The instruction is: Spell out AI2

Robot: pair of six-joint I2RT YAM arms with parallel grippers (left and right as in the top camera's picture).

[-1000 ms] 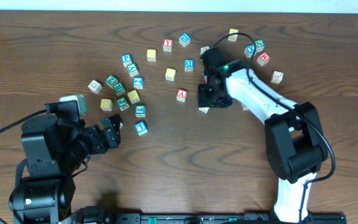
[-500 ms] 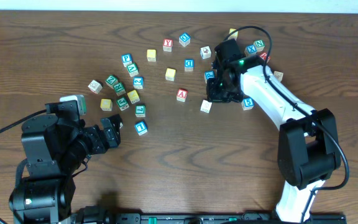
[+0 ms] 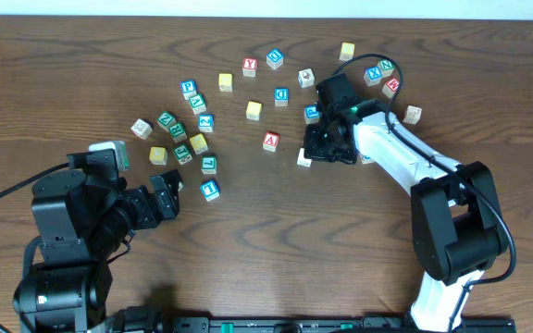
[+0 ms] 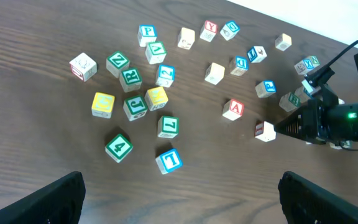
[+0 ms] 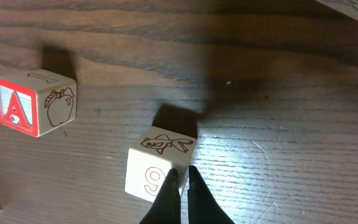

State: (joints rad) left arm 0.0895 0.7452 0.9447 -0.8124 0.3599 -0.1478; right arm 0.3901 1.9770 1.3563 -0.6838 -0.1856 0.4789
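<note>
At the left, the left gripper (image 3: 169, 194) hung well above the wooden table (image 3: 276, 250) with its fingers spread wide, holding nothing; its wrist view showed one finger at each lower corner. It sat exactly where it had been a second before. Just to its right lay the blue cube marked L (image 3: 210, 190), at the near edge of a loose cluster of green, yellow and blue cubes (image 3: 185, 139).

Further right, apart from that cluster, stood the A cube (image 3: 271, 141). It was pale wood, its top face carrying a red A on a lined ground inside a red border, and the side facing the right wrist camera bore an outline drawing of an apple. It had not moved. The red I and the blue 2 could not be read among the scattered cubes at this size.

Near the A cube's right lay a pale cube (image 5: 157, 165) with a 9-like numeral on top and a goldfish outline on its side. The right gripper (image 5: 182, 183) was pinched together with no gap, gripping nothing, its tips overlapping that cube's near right corner. Half a second earlier this gripper had been further back, toward the far cubes; since then it had drawn nearer and slightly left to the goldfish cube, and the yellow cube (image 3: 347, 51) at the far edge was now clear of the arm.
</note>
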